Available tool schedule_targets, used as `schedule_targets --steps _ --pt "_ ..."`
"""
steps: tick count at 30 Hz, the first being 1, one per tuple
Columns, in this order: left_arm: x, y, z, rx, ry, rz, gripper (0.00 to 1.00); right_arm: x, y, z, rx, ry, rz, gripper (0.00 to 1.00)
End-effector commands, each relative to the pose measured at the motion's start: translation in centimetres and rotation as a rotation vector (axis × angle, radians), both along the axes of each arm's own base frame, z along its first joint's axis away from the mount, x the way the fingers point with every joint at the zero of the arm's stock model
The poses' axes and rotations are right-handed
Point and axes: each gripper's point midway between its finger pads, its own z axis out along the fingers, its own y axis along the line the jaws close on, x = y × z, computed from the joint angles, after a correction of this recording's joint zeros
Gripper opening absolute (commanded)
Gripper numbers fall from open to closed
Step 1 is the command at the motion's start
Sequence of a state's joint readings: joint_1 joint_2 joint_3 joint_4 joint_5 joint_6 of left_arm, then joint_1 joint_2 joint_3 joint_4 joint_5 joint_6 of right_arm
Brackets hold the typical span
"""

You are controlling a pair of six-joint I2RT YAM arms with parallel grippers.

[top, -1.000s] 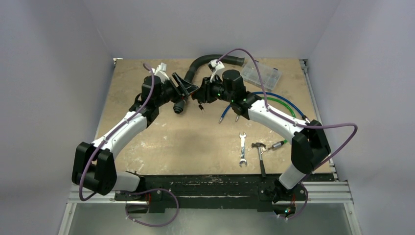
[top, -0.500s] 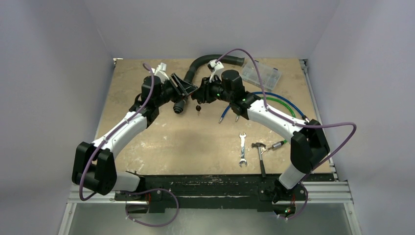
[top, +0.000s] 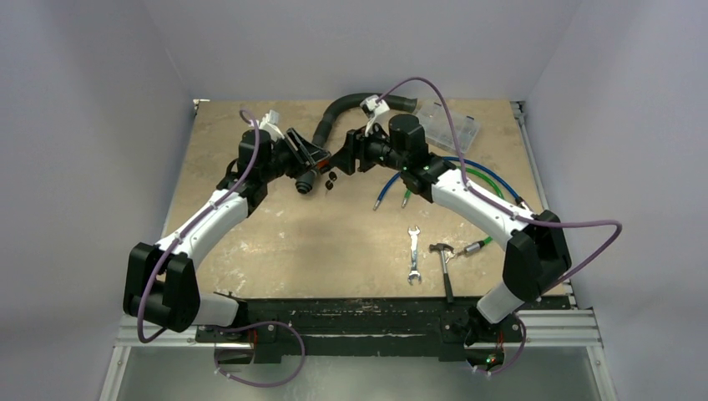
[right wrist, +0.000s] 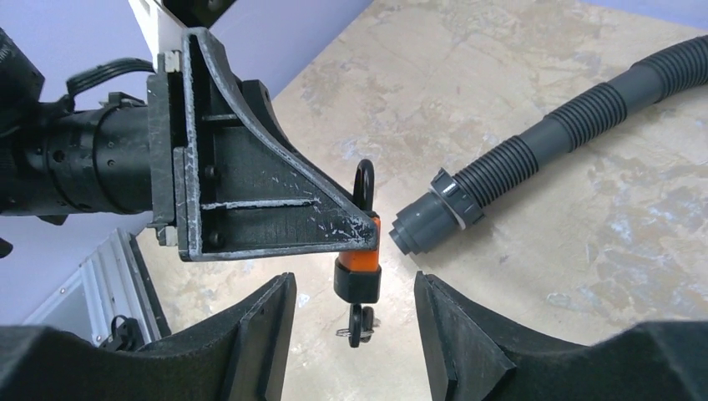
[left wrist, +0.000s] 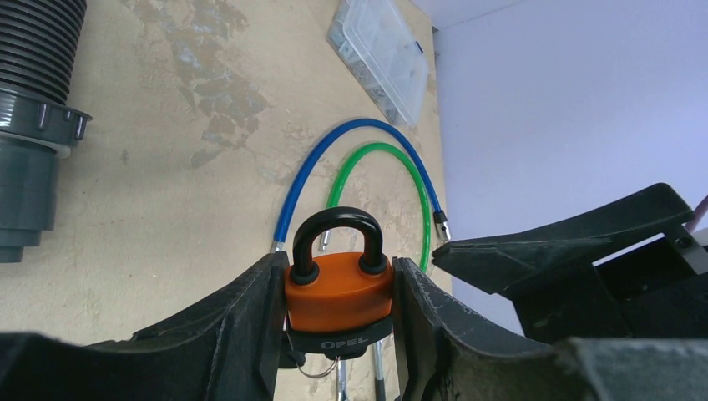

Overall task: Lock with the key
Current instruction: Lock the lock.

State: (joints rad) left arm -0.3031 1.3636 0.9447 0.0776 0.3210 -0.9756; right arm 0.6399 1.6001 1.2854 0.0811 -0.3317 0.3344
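Note:
My left gripper (left wrist: 338, 266) is shut on an orange padlock (left wrist: 338, 294) with a black shackle, gripping its body from both sides and holding it above the table. A black-headed key (right wrist: 359, 326) on a wire ring sticks down out of the padlock's black base (right wrist: 357, 282). My right gripper (right wrist: 352, 288) is open. Its fingers stand on either side of the key and the padlock's base and touch neither. In the top view the left gripper (top: 313, 159) and right gripper (top: 345, 154) face each other at the far middle, with the key (top: 328, 179) hanging between them.
A grey corrugated hose (top: 346, 107) lies behind the grippers, its end (right wrist: 434, 219) close to the padlock. A clear plastic box (top: 448, 125) is at the far right. Blue and green cables (top: 472, 173), a wrench (top: 413, 255) and a hammer lie on the right.
The right gripper has drawn back a little to the right, away from the padlock. The left gripper, the padlock and the hanging key have shifted slightly left.

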Motion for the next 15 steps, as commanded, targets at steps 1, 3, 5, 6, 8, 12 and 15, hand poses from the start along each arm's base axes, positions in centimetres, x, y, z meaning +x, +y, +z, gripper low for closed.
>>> schedule_targets --steps 1,3,5,6,8,12,15 --pt "0.5 0.0 4.1 -0.027 -0.119 -0.005 0.00 -0.7 -0.7 1.0 -0.010 -0.037 0.016 0.60" --pt "0.4 0.0 4.1 -0.029 -0.120 -0.005 0.00 -0.5 -0.9 -0.2 -0.035 -0.012 0.002 0.60" --pt "0.5 0.0 4.2 -0.030 -0.123 -0.003 0.00 -0.5 -0.8 -1.4 -0.062 0.002 0.015 0.59" --pt "0.5 0.0 4.2 -0.030 -0.123 -0.003 0.00 -0.8 -0.7 -1.6 -0.062 0.010 0.028 0.59" --pt "0.5 0.0 4.3 -0.030 -0.123 -0.003 0.00 -0.9 -0.5 -2.1 -0.061 0.024 0.041 0.59" --pt "0.5 0.0 4.1 -0.026 -0.123 -0.004 0.00 -1.1 -0.3 -2.2 -0.049 0.031 0.053 0.57" --pt "0.5 0.0 4.0 -0.026 -0.124 -0.004 0.00 -1.3 0.1 -2.6 -0.045 0.046 0.072 0.57"
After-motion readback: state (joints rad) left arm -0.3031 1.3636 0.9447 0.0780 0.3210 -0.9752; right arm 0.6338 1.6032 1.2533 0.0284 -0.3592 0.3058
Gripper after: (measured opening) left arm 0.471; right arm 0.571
